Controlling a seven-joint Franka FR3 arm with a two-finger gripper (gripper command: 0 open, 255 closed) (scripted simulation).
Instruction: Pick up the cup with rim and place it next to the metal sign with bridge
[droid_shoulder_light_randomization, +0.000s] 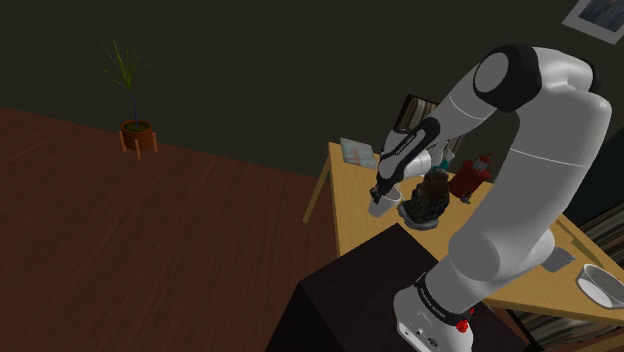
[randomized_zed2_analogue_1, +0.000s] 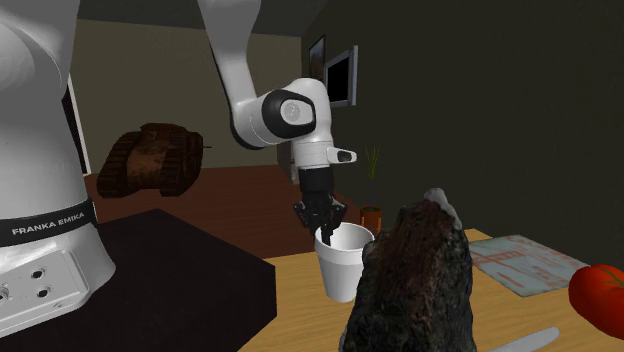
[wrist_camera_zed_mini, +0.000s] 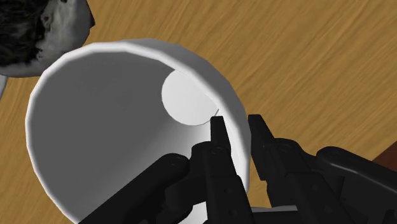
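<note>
A white cup with a thick rim stands upright on the wooden table, near the edge closest to the stand. My gripper comes down onto its rim from above. In the wrist view the cup is seen from above, down to its round bottom, and the gripper is shut on its wall, with one finger inside and the other outside. A flat printed sheet lies further along the table, beyond the cup; I cannot make out its picture.
A dark rock-like figure stands right beside the cup. A red object sits at the second exterior view's right. In the shoulder view a grey bowl lies at the table's near end. A potted plant stands on the floor.
</note>
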